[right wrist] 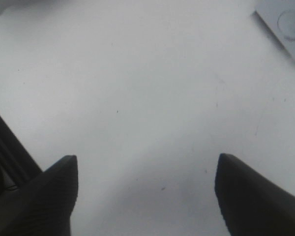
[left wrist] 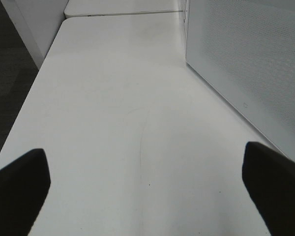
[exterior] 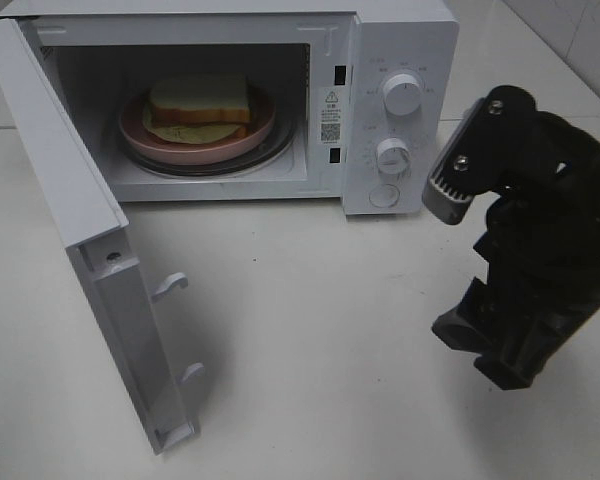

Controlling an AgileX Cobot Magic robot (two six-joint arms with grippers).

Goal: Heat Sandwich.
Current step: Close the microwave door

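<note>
Exterior high: in front and above, tilted down; microwave (exterior: 420, 40) across the upper part of the frame, table (exterior: 310, 350) below.
Left wrist: raised, looking along the table; pale mesh panel (left wrist: 246, 64) close by, perhaps the microwave's door.
Right wrist: close, facing down at a slant onto the table.
Shared: the table.

Right gripper (right wrist: 146, 160) above a white worktop (right wrist: 137, 83), two dark ribbed fingers (right wrist: 46, 199) spread wide, only faintly scuffed worktop showing between them, corner of a pale grey panel (right wrist: 278, 30) with a round button (right wrist: 291, 22) farther off
</note>
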